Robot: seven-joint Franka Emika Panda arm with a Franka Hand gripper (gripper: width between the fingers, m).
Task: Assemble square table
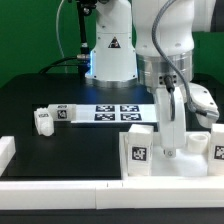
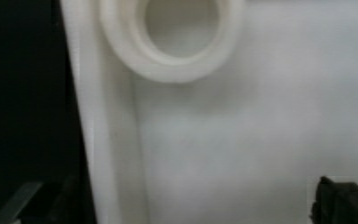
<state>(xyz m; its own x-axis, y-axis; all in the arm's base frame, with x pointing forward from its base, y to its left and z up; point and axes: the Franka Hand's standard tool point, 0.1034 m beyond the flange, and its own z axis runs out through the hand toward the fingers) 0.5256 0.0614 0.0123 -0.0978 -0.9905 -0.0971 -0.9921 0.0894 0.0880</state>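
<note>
Black table (image 1: 60, 140), gripper (image 1: 172, 143) spread above slab (image 2: 229, 140)

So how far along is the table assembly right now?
Early on, it seems. Done: no leg I can confirm as fitted; the corner socket in the wrist view is empty. In hand: nothing, the claw is open over the slab. Left: a leg lies loose beside the marker board, not yet fitted.

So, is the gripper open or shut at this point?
Open. In the wrist view the gripper's dark fingertips stand far apart at opposite sides, with the square table slab and its round socket beyond.
</note>
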